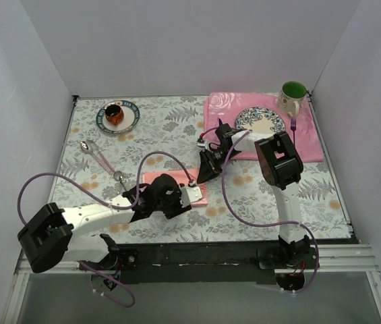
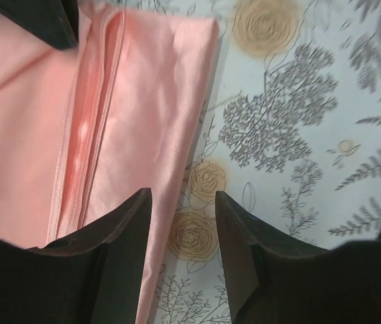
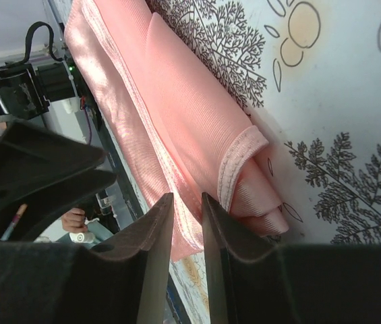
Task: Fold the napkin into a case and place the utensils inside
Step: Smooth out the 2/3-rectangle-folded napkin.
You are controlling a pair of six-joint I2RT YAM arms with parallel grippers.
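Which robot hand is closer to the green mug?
Right. The right gripper is at the napkin's right end, below-left of the green mug; the left gripper is further off, over the napkin.

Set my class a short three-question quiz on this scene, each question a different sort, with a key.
1. True or false: the utensils already sit inside the napkin.
2. The folded napkin lies on: A the rose placemat; B the leaf-patterned table; C a plate.
3. Fill in: the left hand's jaws stand ____.
Key: 1 false, they lie on the table left of the napkin; 2 B; 3 open.
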